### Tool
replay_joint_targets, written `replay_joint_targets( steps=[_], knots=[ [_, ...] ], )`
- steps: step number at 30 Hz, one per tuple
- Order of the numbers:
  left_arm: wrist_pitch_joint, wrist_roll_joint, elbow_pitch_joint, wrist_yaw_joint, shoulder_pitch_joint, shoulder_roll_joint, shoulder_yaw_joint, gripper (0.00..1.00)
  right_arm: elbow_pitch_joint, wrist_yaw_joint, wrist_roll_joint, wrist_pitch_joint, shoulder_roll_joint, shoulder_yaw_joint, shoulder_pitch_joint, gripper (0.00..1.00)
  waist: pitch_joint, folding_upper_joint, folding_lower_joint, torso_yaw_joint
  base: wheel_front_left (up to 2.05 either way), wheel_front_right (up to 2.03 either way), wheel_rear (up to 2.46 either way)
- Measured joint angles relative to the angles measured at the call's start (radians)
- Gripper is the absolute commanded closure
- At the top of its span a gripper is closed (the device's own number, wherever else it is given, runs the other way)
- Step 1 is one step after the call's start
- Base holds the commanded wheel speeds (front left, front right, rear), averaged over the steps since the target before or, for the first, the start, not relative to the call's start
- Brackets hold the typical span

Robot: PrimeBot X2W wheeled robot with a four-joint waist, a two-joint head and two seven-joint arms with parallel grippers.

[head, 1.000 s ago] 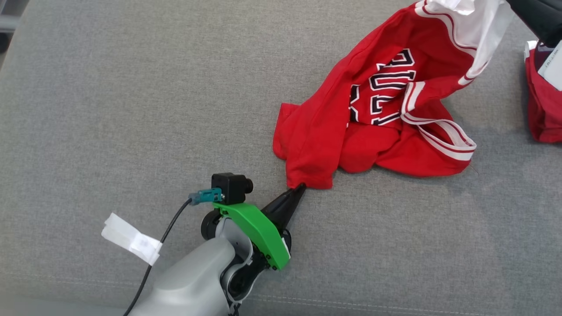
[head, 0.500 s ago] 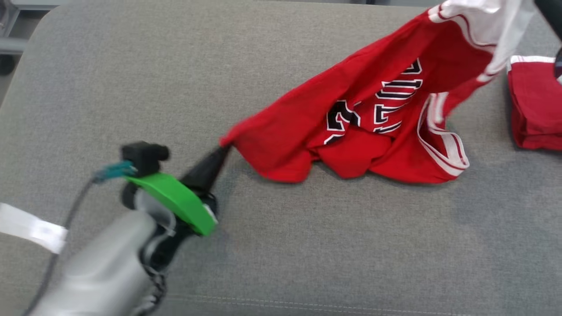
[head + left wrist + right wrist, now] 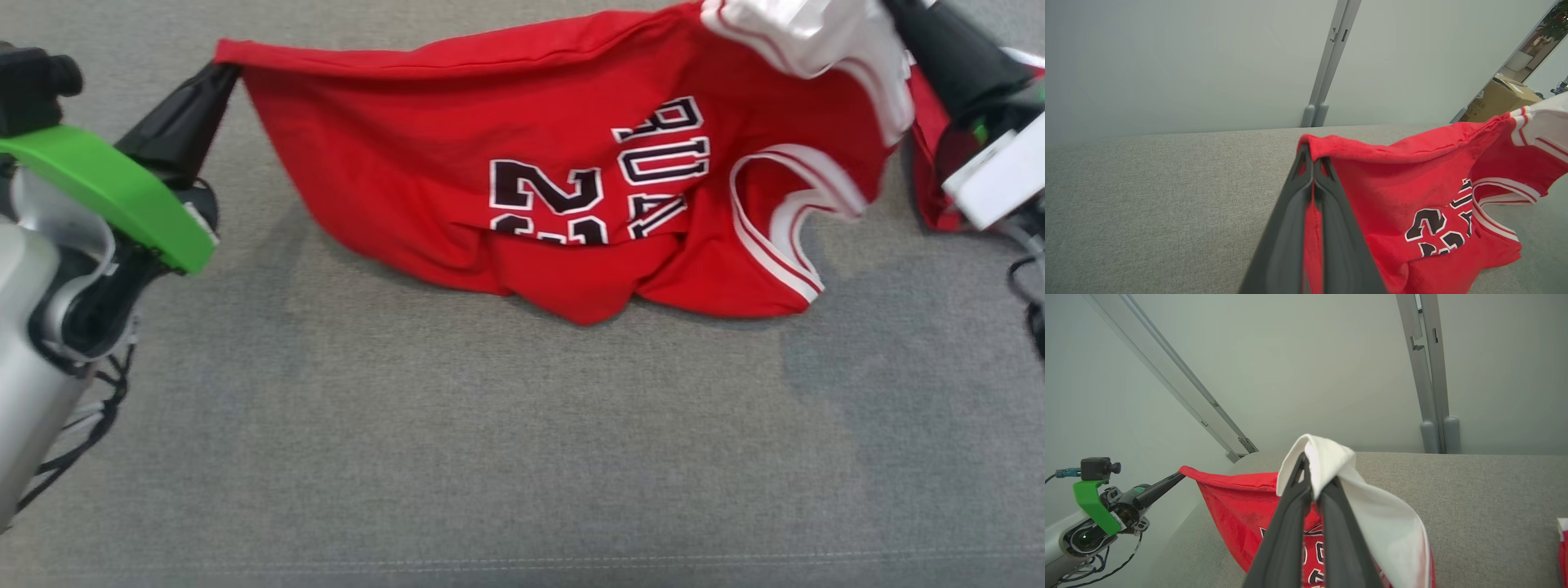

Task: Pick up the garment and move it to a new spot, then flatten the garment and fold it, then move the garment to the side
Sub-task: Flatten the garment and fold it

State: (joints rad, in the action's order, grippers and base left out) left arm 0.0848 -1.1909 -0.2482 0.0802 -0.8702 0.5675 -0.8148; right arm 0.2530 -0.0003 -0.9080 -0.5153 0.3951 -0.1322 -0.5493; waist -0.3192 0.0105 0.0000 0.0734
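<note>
The garment (image 3: 457, 163) is a red jersey with white trim and black numbers. It hangs stretched between my two grippers, and its lower edge sags onto the grey cushion (image 3: 490, 457). My left gripper (image 3: 231, 72) at the upper left is shut on a red corner of it. The left wrist view shows that gripper (image 3: 1312, 153) pinching the red cloth (image 3: 1412, 179). My right gripper (image 3: 894, 10) at the upper right is shut on the white-trimmed end, and its wrist view shows it (image 3: 1316, 471) clamping white fabric (image 3: 1372, 506).
A second red garment (image 3: 931, 171) lies at the right edge behind my right gripper. The grey cushion runs wide toward the front. Behind it stand a pale wall with metal posts (image 3: 1327, 61) and a cardboard box (image 3: 1502, 98).
My left gripper has pulled its red corner far to the left and up, spreading the bunched jersey out taut. The head camera has also shifted.
</note>
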Motion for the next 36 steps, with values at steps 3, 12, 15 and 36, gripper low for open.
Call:
replay_joint_targets(
  steps=[3,12,15,36],
  knots=[
    [-0.020,-0.013,-0.011,-0.001,0.005,0.044,0.002,1.00,-0.008,0.000,-0.001,0.033,-0.043,-0.021,0.072,1.00,-0.018,0.0000,0.0000,-0.026,0.00,0.00,0.00],
    [0.030,-0.104,0.044,-0.015,0.223,0.083,0.029,1.00,-0.013,-0.021,-0.007,0.141,-0.086,0.030,0.361,1.00,-0.077,0.0000,0.0000,-0.098,0.00,0.00,0.00],
    [0.061,-0.107,0.065,-0.028,0.303,0.092,0.026,1.00,-0.024,-0.029,-0.007,0.176,-0.100,0.047,0.452,1.00,-0.093,0.0000,0.0000,-0.111,0.00,0.00,0.00],
    [0.149,-0.140,0.222,-0.054,0.565,0.072,0.000,1.00,-0.069,0.070,0.334,0.286,-0.012,-0.186,0.659,1.00,-0.070,-0.0001,0.0000,-0.075,0.00,0.00,0.00]
  ],
)
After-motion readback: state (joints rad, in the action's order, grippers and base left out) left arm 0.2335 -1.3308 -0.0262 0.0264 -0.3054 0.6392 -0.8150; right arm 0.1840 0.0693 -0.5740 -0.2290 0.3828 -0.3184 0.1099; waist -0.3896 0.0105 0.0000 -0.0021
